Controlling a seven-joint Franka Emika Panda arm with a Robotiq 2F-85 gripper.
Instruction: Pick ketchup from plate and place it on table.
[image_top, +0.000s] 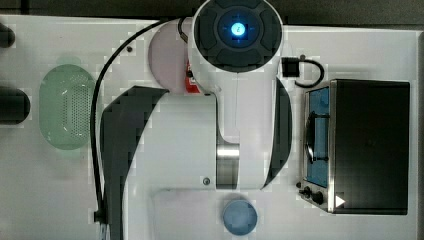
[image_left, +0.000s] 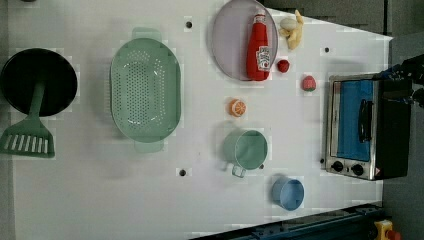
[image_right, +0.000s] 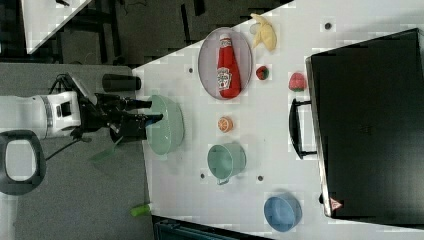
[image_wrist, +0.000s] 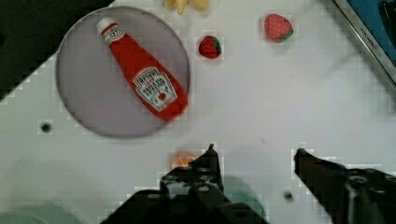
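While ketchup (image_left: 258, 47) lies plated, strawberry (image_left: 283, 66) adjoins

The ketchup bottle (image_left: 259, 47) lay flat on the lilac-grey plate (image_left: 227, 40), along the plate's right side in the left view, white cap toward the far table edge, label facing up. The plate rested on the white table (image_left: 90, 190) near its far edge.

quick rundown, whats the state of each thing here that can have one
ketchup: lying flat on the plate, not gripped
plate: holds just the ketchup
gripper: open, empty
toaster oven: door shut
green colander: empty
green mug: upright
blue bowl: upright
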